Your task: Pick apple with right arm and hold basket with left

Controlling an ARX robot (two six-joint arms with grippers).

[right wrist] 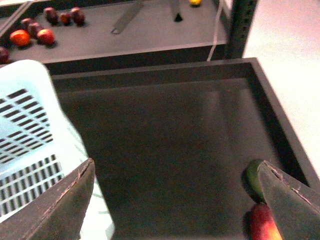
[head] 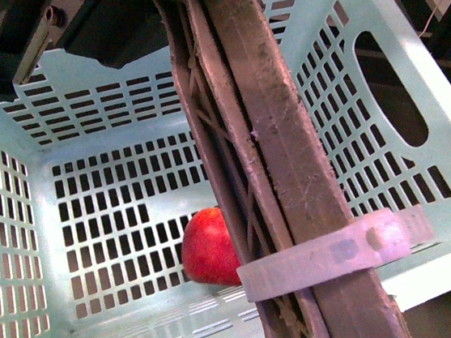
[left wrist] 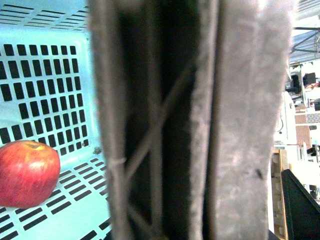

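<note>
The pale mint basket (head: 380, 97) fills the front view, seen from above into its slotted inside. Its brown ribbed handle (head: 275, 166) crosses the view diagonally, with a white zip tie (head: 330, 250) around it. The red apple (head: 208, 249) lies on the basket floor, partly behind the handle. It also shows in the left wrist view (left wrist: 27, 172), stem dimple up, next to the handle (left wrist: 200, 125), which fills that view. My left gripper (head: 120, 18) is shut on the basket at the handle's upper end. My right gripper (right wrist: 175, 210) is open and empty over a dark tray, beside the basket's corner (right wrist: 30, 130).
The dark tray (right wrist: 175, 125) has raised walls. A green fruit (right wrist: 252, 180) and a red-yellow fruit (right wrist: 262, 225) lie by my right gripper's finger (right wrist: 290, 200). A shelf behind holds small dark red fruits (right wrist: 62, 17), red-orange fruits (right wrist: 32, 36) and a lemon (right wrist: 195, 2).
</note>
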